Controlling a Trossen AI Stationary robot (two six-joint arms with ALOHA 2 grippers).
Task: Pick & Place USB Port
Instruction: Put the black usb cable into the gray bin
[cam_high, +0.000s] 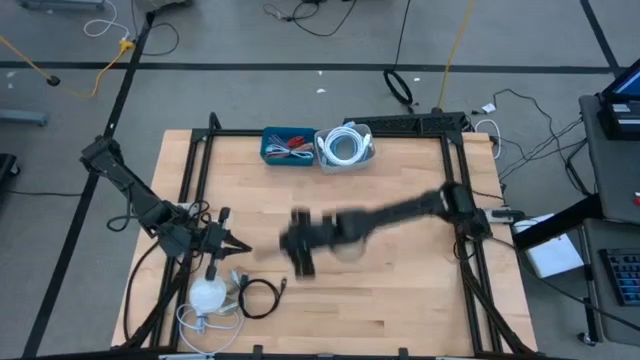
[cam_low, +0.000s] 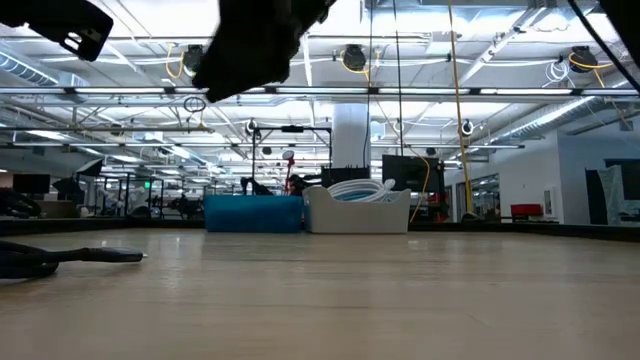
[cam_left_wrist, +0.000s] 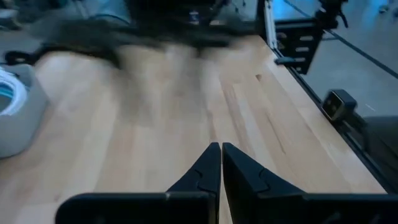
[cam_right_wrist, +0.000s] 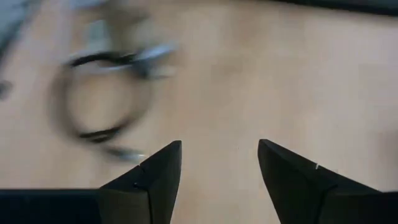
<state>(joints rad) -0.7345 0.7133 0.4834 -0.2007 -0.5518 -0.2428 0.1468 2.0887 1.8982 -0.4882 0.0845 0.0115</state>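
The coiled black USB cable (cam_high: 258, 297) lies on the table (cam_high: 400, 300) ahead of the right gripper (cam_right_wrist: 219, 163), whose fingers stand apart and empty above the wood. This looks like the approach step; next it must centre over the cable and descend. The left gripper (cam_left_wrist: 221, 163), fingers together, waits beside the cable.

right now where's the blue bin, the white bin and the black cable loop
blue bin (cam_high: 287, 147), high view, on the red and dark contents side of its blue wall near the middle.
white bin (cam_high: 345, 148), high view, on its rim by the coiled white cable.
black cable loop (cam_high: 259, 298), high view, on the loop's dark strand.
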